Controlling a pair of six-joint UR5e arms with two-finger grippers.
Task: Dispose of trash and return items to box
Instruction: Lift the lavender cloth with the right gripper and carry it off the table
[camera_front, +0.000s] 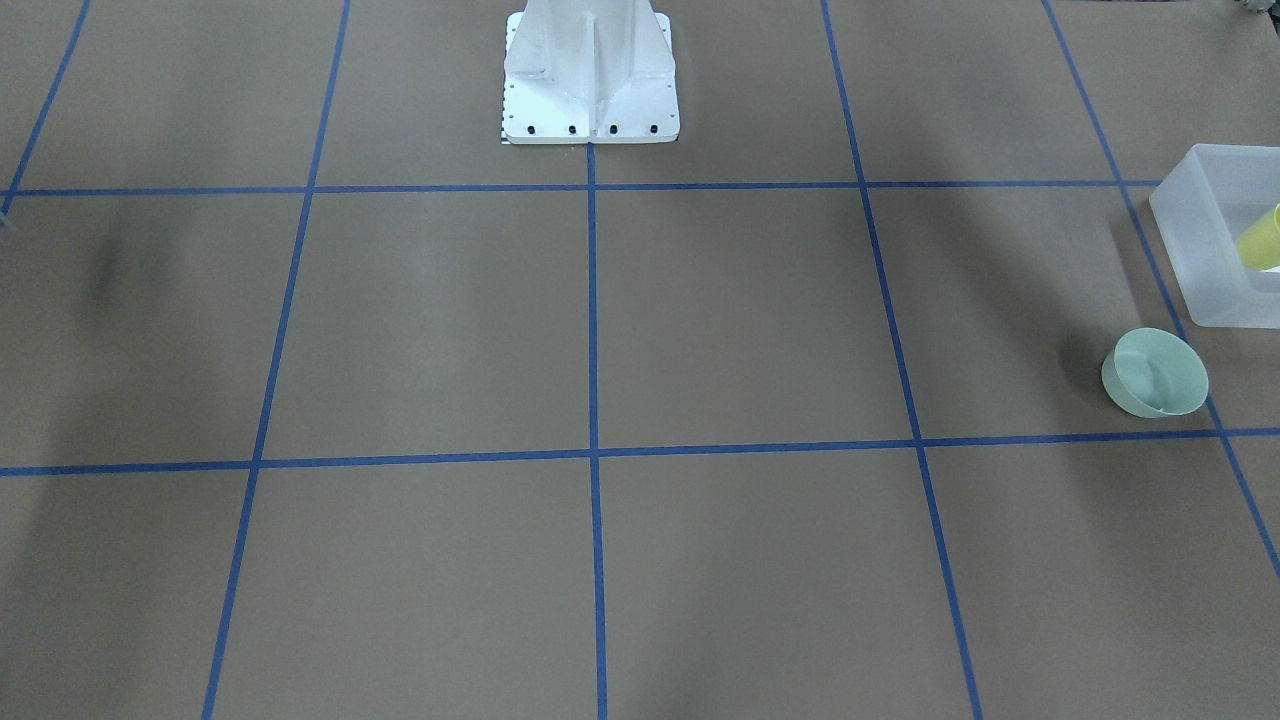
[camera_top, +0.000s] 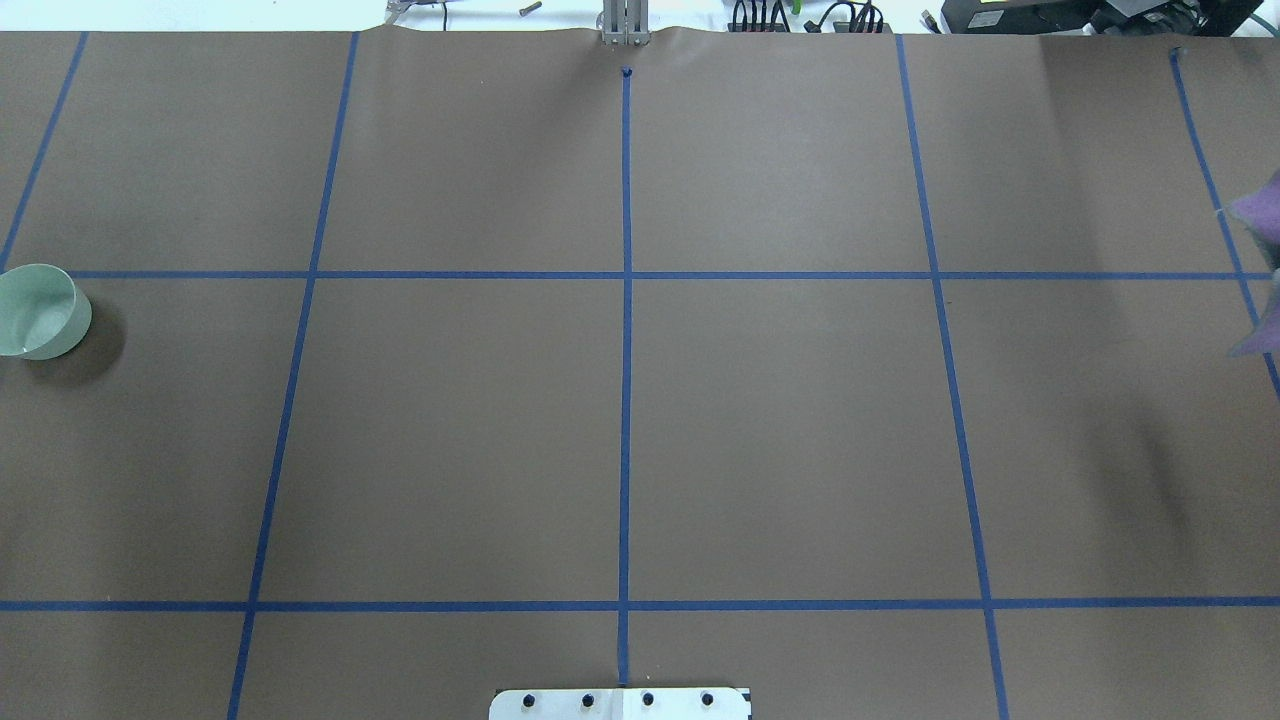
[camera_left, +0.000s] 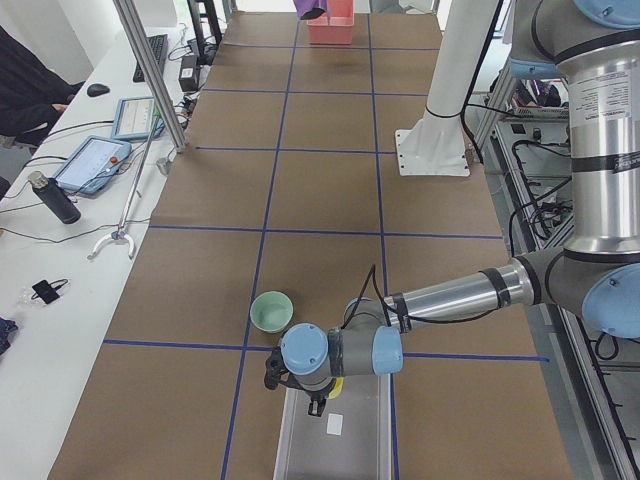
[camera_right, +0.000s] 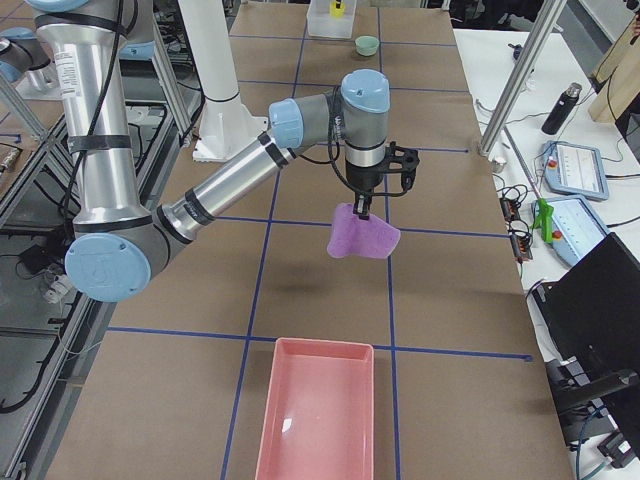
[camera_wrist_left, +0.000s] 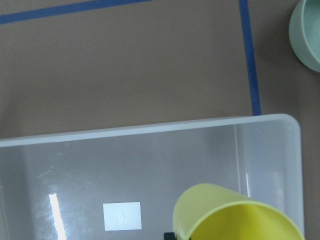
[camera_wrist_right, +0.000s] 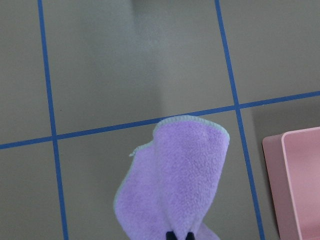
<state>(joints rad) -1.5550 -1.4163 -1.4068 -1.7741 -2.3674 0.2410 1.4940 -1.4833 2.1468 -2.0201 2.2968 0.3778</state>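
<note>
box (camera_wrist_left: 150, 131): frosted plastic | cup (camera_wrist_left: 235, 215): smooth plastic | cloth (camera_wrist_right: 175, 175): fleecy (napped) | table (camera_top: 780, 440): matt paper

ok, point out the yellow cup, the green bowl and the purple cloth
yellow cup (camera_wrist_left: 235, 220): left wrist view, middle of its visible yellow surface.
green bowl (camera_front: 1160, 370): front-facing view, on its inner surface.
purple cloth (camera_wrist_right: 175, 180): right wrist view, middle of the hanging fabric.

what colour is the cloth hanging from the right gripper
Light purple: a lilac fleece cloth. It shows best in the right wrist-mounted view, pinched by the right gripper.
</note>
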